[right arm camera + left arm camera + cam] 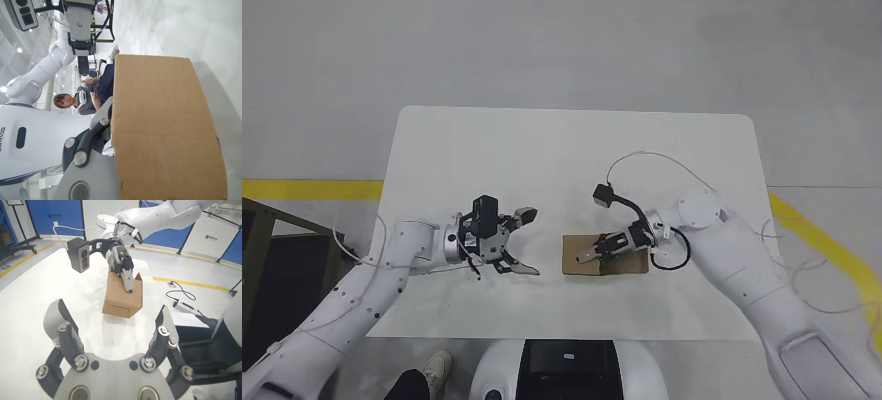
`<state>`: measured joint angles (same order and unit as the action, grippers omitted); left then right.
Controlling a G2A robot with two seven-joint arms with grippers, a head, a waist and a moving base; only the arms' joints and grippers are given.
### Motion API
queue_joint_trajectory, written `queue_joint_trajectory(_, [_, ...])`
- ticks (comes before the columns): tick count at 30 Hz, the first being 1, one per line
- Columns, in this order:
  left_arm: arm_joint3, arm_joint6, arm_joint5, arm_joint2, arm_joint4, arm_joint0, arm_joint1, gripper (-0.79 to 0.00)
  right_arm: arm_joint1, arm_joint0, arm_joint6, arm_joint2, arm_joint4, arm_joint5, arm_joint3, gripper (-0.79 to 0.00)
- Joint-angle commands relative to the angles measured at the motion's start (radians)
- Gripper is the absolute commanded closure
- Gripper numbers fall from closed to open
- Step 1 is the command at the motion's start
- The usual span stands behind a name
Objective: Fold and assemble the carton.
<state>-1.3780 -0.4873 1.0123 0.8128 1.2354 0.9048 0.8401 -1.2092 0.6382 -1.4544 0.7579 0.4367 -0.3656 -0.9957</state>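
Grips the carton (121,298) by its top wall with the right pincer (590,253), up above the table (572,150) near the robot, long axis aimed at the wide-spread, empty left pincer (530,241) facing its closed end.

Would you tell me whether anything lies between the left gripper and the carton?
Nothing visible does: just table surface lies between the open left gripper and the carton. The right gripper holds the carton's far, open end, off that path.
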Motion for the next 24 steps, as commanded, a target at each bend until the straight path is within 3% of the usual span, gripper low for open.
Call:
queue_joint_trajectory(1, [0.004, -0.011, 0.000, -0.003, 0.006, 0.001, -0.003, -0.785, -0.014, -0.018, 0.002, -0.018, 0.023, -0.002, 0.036, 0.000])
queue_joint_trajectory(2, [0.005, -0.015, 0.000, -0.004, 0.008, 0.002, -0.004, -0.785, -0.020, -0.025, 0.004, -0.024, 0.032, -0.004, 0.052, -0.022])
queue_joint_trajectory(4, [0.010, -0.017, 0.000, -0.008, 0.015, 0.004, -0.005, -0.785, -0.031, -0.037, 0.007, -0.037, 0.040, -0.007, 0.079, -0.557])
queue_joint_trajectory(5, [0.013, -0.016, 0.000, -0.010, 0.018, 0.004, -0.005, -0.785, -0.036, -0.041, 0.010, -0.042, 0.046, -0.010, 0.089, -0.785])
queue_joint_trajectory(14, [0.056, -0.001, -0.042, -0.032, -0.005, -0.005, 0.023, -0.785, -0.043, -0.054, 0.042, -0.020, 0.081, -0.038, 0.159, -0.785])
queue_joint_trajectory(19, [0.060, 0.038, -0.088, -0.044, 0.012, 0.002, 0.037, -0.785, -0.012, -0.010, 0.070, 0.046, 0.071, -0.046, 0.113, -0.785])
queue_joint_trajectory(24, [0.034, 0.066, -0.145, -0.034, 0.020, 0.039, 0.040, -0.785, 0.037, 0.075, 0.106, 0.136, 0.019, -0.026, -0.029, -0.785])
